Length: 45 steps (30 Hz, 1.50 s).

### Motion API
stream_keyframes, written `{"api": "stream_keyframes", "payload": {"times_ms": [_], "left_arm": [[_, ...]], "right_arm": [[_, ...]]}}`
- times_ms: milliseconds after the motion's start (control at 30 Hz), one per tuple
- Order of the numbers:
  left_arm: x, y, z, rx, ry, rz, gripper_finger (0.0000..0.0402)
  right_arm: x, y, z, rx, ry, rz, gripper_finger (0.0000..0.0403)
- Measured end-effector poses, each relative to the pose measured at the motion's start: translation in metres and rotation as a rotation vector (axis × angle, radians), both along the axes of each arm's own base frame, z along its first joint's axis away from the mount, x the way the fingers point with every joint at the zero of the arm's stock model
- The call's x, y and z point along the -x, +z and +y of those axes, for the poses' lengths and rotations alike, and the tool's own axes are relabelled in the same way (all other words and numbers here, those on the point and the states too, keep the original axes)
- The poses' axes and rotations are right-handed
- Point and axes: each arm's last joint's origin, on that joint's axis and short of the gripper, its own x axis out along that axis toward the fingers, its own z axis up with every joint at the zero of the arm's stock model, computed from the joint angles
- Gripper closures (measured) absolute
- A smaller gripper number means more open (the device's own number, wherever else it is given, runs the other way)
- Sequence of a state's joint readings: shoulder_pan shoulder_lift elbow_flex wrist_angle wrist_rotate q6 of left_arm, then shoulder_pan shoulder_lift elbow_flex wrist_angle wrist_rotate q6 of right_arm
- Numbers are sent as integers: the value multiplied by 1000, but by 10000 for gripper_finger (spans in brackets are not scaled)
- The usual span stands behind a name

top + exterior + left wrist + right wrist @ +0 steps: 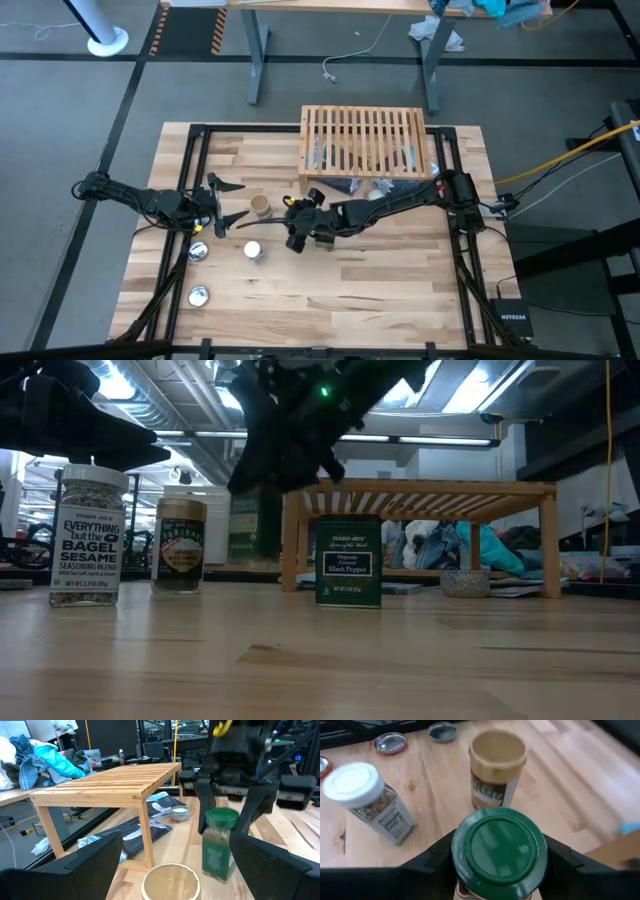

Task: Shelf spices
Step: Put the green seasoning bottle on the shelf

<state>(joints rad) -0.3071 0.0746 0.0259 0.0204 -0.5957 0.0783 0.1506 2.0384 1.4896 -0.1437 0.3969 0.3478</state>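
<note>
My right gripper [297, 228] reaches across the table's middle and is shut on the green-lidded jar [220, 845]. The squat tan jar [259, 205] stands on its base just left of it. My left gripper [240, 201] is open; its fingers are above and just left of the tan jar without touching it. The white-capped jar [253, 250] stands nearer the near edge. The dark tin [348, 560] stands upright under the right arm. The slatted wooden shelf [365, 140] sits at the far edge. My right gripper pinches the green-lidded jar at its lid [499, 852], one finger [432, 862] on each side. The fingers come from above, pointing down. The jar hangs upright below them, and in the low view its body [255, 525] is lifted clear of the table.
Two flat silver round pieces [198, 252] [198, 295] lie near the left near corner. Under the shelf lie a dark bag [145, 832] and a small bowl [180, 813]. Black frame rails [185, 170] run along the table's left and right sides.
</note>
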Motion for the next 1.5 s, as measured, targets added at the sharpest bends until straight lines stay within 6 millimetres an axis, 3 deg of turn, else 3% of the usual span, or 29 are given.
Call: {"api": "stream_keyframes", "payload": {"times_ms": [467,667,867,1033,1300,1500], "left_arm": [[0,0,0,0,0,0,40],[0,0,0,0,0,0,41],[0,0,0,0,0,0,41],[0,0,0,0,1,1,41],[0,0,0,-1,0,4,40],[0,0,0,-1,0,4,40]], "right_arm": [[-8,82,-4,288,23,101,199],[-1,132,-21,379,12,122,199],[29,178,-51,353,14,95,199],[55,202,-74,334,-2,107,199],[95,228,-118,275,27,121,199],[120,232,-157,174,78,154,199]]}}
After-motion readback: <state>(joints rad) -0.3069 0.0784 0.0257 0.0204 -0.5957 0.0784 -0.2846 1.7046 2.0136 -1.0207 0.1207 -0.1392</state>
